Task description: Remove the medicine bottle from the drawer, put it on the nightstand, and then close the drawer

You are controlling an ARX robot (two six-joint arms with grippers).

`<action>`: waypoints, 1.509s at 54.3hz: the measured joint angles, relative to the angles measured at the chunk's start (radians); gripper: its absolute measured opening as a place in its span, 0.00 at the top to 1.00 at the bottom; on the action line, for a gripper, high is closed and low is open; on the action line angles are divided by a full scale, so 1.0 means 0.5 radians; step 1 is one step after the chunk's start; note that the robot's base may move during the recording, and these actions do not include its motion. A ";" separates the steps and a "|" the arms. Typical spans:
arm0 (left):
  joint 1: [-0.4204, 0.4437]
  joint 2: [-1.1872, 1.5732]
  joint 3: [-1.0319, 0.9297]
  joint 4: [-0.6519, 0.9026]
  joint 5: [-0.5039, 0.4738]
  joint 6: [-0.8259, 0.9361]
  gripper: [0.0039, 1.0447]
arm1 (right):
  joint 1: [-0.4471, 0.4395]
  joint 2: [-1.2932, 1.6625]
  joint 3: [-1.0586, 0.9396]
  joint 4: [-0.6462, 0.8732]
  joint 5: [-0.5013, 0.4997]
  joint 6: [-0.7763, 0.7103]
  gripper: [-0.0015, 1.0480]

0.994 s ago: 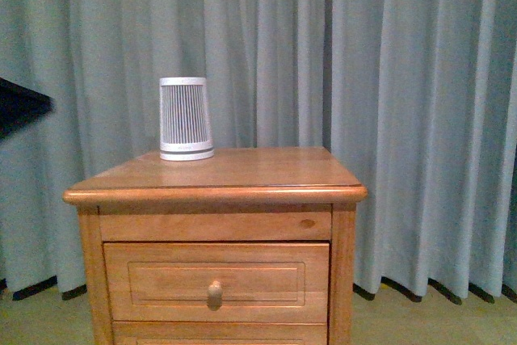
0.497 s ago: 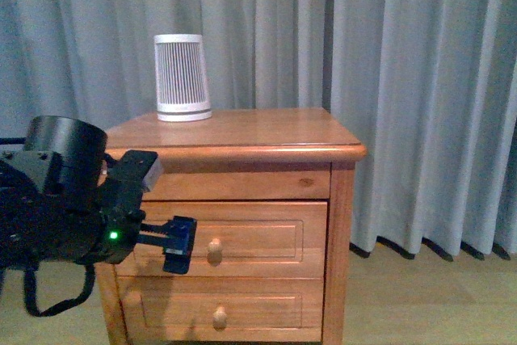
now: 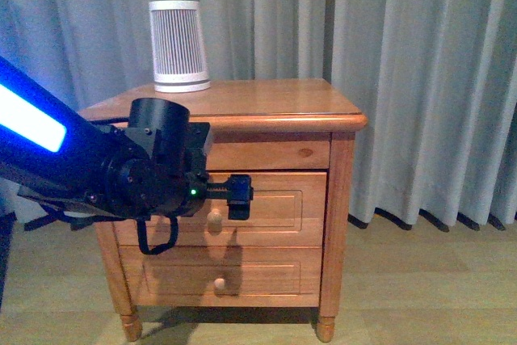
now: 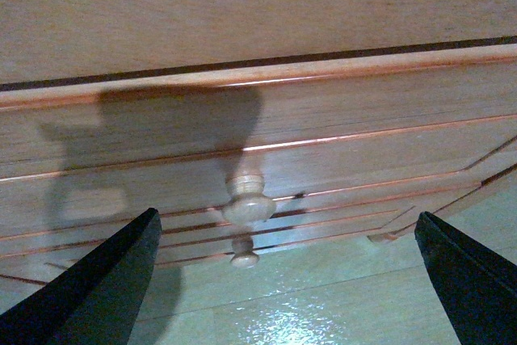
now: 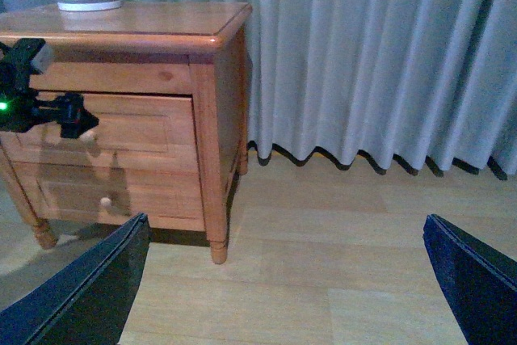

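One nightstand (image 3: 340, 224) stands against a pale grey-blue curtain (image 3: 420, 78) on a light wood floor (image 3: 420, 280). Two of its short turned feet show in the front view. It has two drawers, one above the other, and each carries a single round wooden knob. The upper drawer (image 3: 283, 199) is closed, its panel flush with the frame, so its inside is hidden and the medicine bottle cannot be seen in any view. The lower drawer (image 3: 266, 276) is closed as well.

One thing stands on the tabletop (image 3: 275, 98) — a ribbed white tapered cylinder (image 3: 178, 46), upright near the back left corner.

The left arm reaches in from the left, with a blue light bar (image 3: 28, 119) along it and one small green light (image 3: 193, 192) near the wrist. The left end effector (image 3: 240, 197) hangs in front of the upper drawer, just above and to the right of the upper knob (image 3: 214, 220). In the left wrist view its two dark fingers (image 4: 113, 280) are spread wide and grip nothing. The knob sits between them, apart from both, with the lower knob (image 4: 243, 257) in view beyond. The arm's shadow falls on the drawer front.

The right end effector (image 5: 283, 228) is held well away from the nightstand, over bare floor. Its two fingers (image 5: 81, 296) are also spread wide and empty.
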 joint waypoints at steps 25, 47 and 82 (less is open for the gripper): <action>-0.027 0.268 0.223 0.017 -0.072 -0.051 0.06 | 0.000 0.000 0.000 0.000 0.000 0.000 0.00; -0.027 0.331 0.255 0.145 -0.119 -0.034 0.07 | 0.000 0.000 0.000 0.000 0.000 0.000 0.00; -0.013 0.439 0.345 0.148 -0.166 -0.043 0.42 | 0.000 0.000 0.000 0.000 0.000 0.000 0.00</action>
